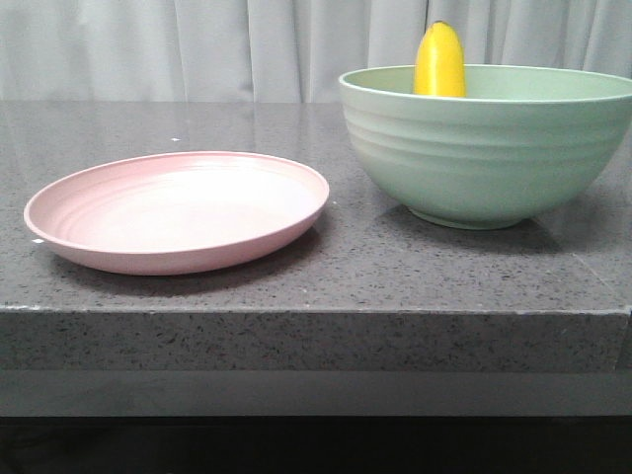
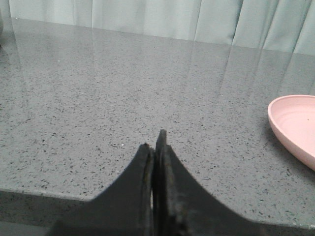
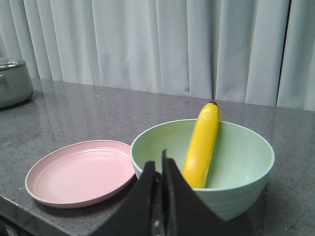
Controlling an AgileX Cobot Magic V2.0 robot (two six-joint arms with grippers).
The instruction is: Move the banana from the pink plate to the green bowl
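The banana [image 1: 439, 61] stands on end inside the green bowl [image 1: 489, 158], leaning on its far wall, its dark tip above the rim; the right wrist view shows it too [image 3: 202, 145], in the bowl [image 3: 241, 172]. The pink plate [image 1: 178, 210] lies bare, left of the bowl, also in the right wrist view [image 3: 78, 172] and at the edge of the left wrist view [image 2: 295, 123]. My right gripper [image 3: 158, 162] is shut and holds nothing, drawn back on the near side of the bowl. My left gripper [image 2: 153, 142] is shut and holds nothing, over bare counter beside the plate. Neither gripper shows in the front view.
The grey speckled counter [image 1: 316, 276] ends in a front edge close below the plate and bowl. A metal pot [image 3: 14, 81] stands at the counter's far end. Pale curtains [image 1: 197, 44] hang behind.
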